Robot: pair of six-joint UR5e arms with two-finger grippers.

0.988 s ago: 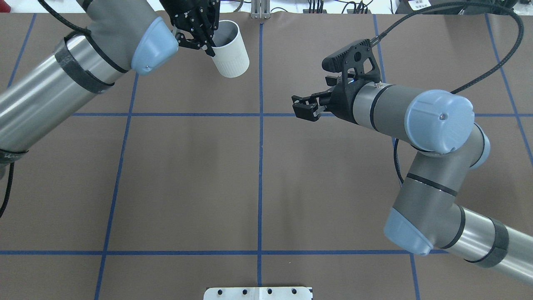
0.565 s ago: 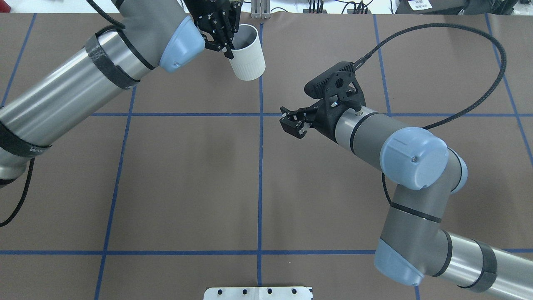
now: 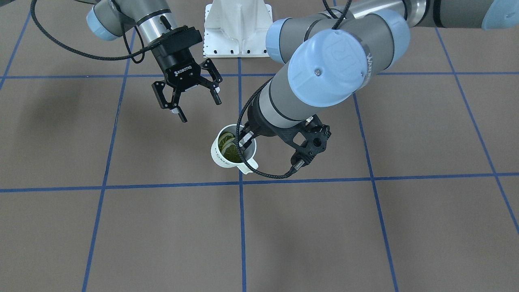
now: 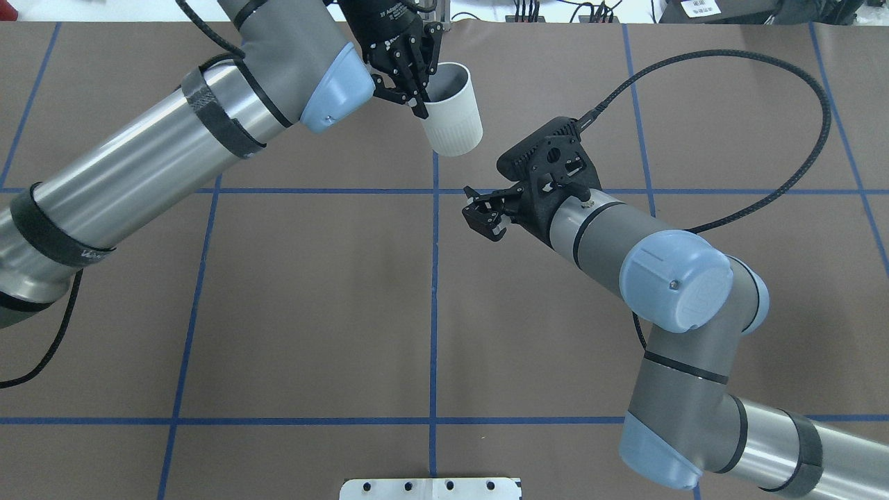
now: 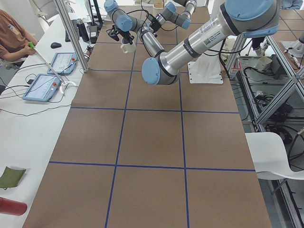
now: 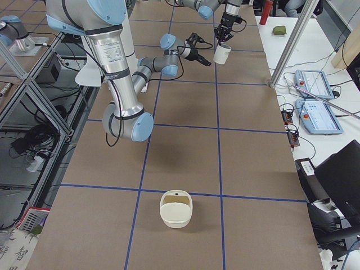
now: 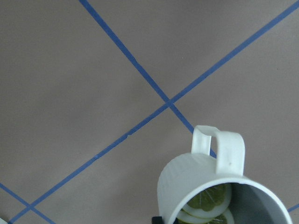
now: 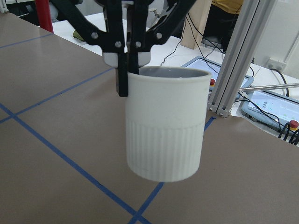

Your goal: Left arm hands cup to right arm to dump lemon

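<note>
The cup [image 4: 455, 118], a white ribbed mug, hangs above the table at the far middle. My left gripper [image 4: 424, 97] is shut on its rim, one finger inside and one outside. The lemon [image 3: 227, 148] lies inside as yellow-green slices and also shows in the left wrist view [image 7: 208, 205]. The mug's handle [image 7: 219, 147] points toward the left wrist camera. My right gripper [image 4: 481, 214] is open and empty, a short way from the cup and pointing at it. The right wrist view shows the cup [image 8: 166, 126] straight ahead, with the left fingers [image 8: 122, 60] on its rim.
A white lidded container [image 6: 176, 208] sits on the table at the robot's far right end. The white base mount [image 3: 237, 28] stands between the arms. Tablets [image 6: 318, 115] and an aluminium post [image 6: 289, 45] line the operators' side. Blue tape lines grid the brown table.
The left arm has carried the cup to the right and nearer the table's middle. The right gripper has swung left toward the centre line, still open.
</note>
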